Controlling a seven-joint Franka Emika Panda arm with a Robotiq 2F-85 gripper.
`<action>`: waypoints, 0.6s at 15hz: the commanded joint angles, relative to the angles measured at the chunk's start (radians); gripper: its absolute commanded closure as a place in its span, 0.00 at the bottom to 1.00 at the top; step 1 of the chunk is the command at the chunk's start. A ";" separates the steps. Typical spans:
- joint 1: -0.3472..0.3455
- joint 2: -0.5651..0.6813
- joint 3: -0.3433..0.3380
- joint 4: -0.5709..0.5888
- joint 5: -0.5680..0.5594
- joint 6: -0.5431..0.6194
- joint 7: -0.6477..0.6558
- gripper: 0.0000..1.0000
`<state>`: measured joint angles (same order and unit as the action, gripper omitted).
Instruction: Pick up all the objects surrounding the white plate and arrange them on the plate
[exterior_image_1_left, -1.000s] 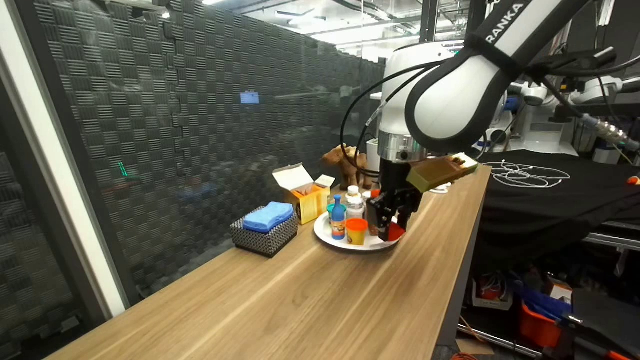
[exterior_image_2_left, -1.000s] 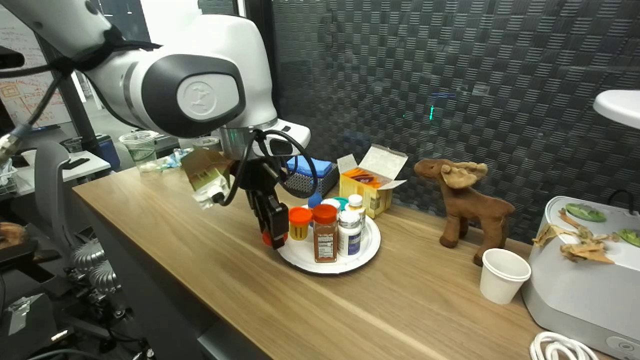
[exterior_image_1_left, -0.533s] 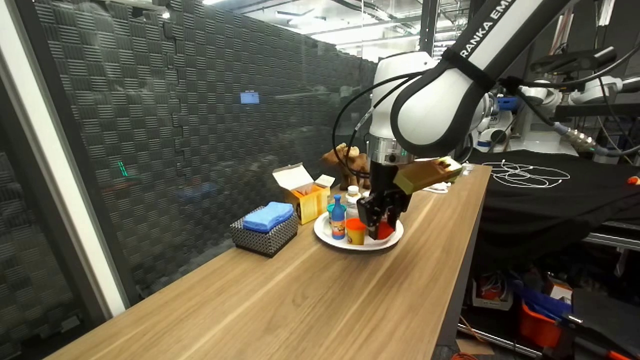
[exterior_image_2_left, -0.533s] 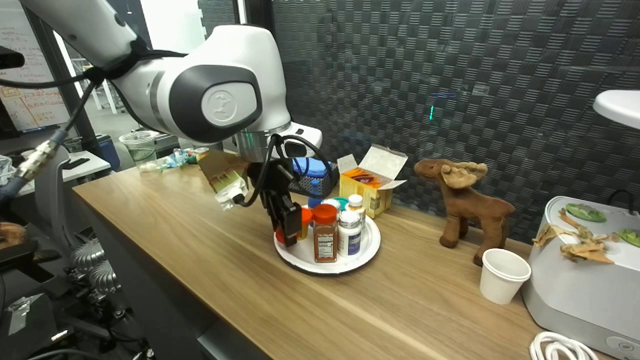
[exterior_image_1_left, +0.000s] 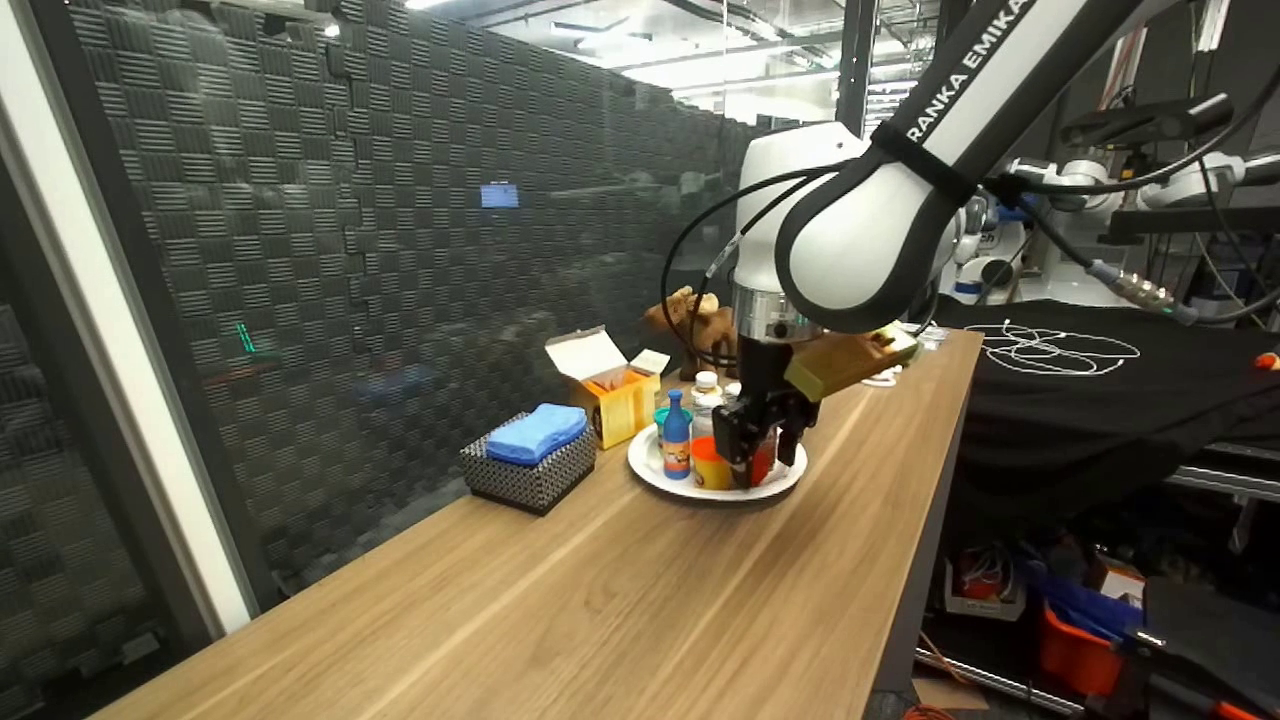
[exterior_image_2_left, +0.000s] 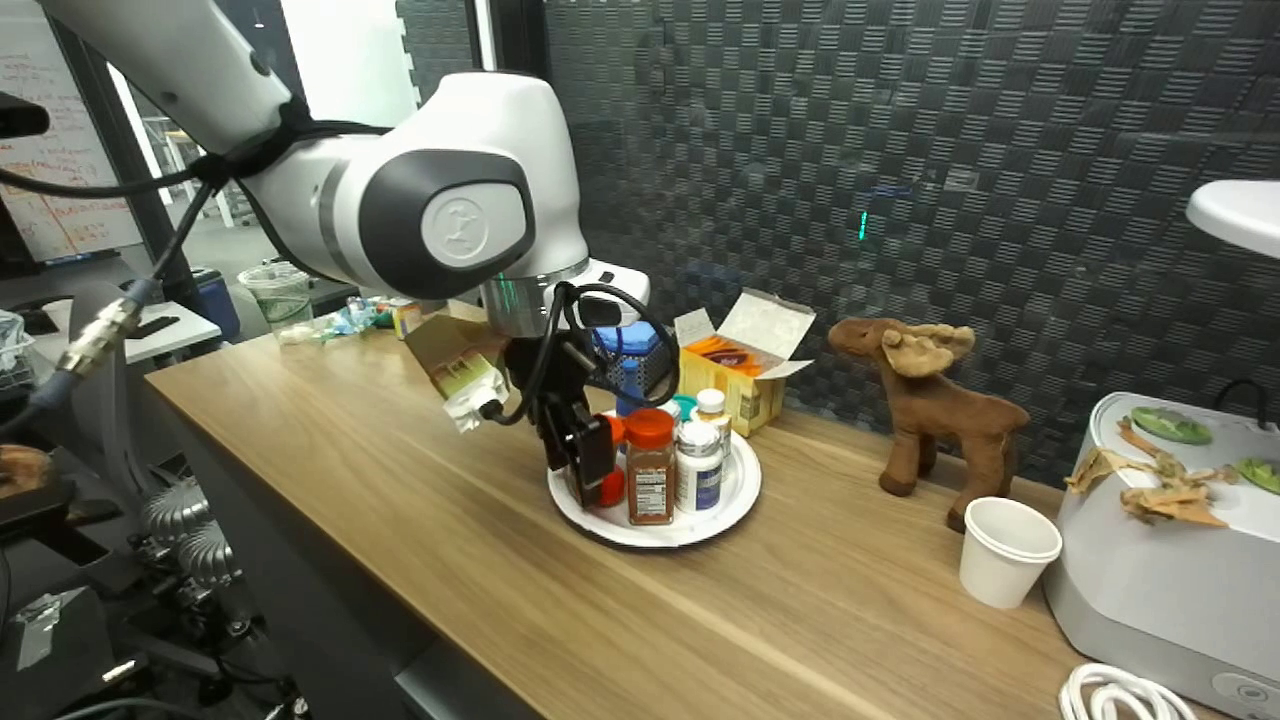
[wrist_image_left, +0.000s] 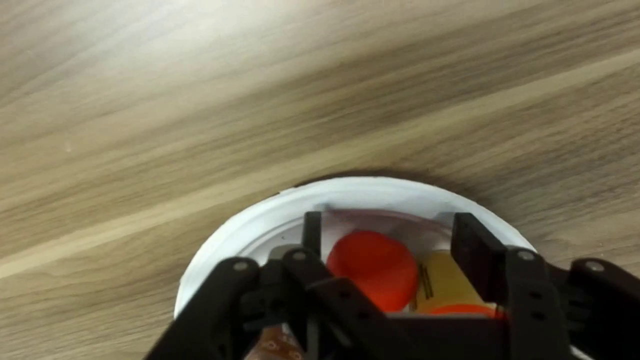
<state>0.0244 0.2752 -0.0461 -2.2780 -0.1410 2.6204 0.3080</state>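
Black two-fingered gripper was over the round white plate on the wood-grain worktop. Jaws were spread, small round red object between them, inside the plate's rim. Yellow tub with orange lid sat just beside it; slim blue bottle, clear orange-capped jar and white-capped white bottle stood upright on the plate.

In all views the red object is partly covered by the end effector. In the wrist view the plate is cut off below. In an exterior view the tub is mostly hidden, what is printed on the jar is too small to be read, and the cable is cropped.
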 joint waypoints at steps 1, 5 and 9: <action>0.026 0.000 -0.014 0.010 -0.022 0.003 -0.016 0.01; 0.037 -0.022 -0.013 -0.010 -0.039 -0.010 -0.032 0.00; 0.031 -0.119 0.017 -0.063 -0.012 -0.104 -0.136 0.01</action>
<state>0.0529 0.2622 -0.0432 -2.2909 -0.1559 2.5974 0.2461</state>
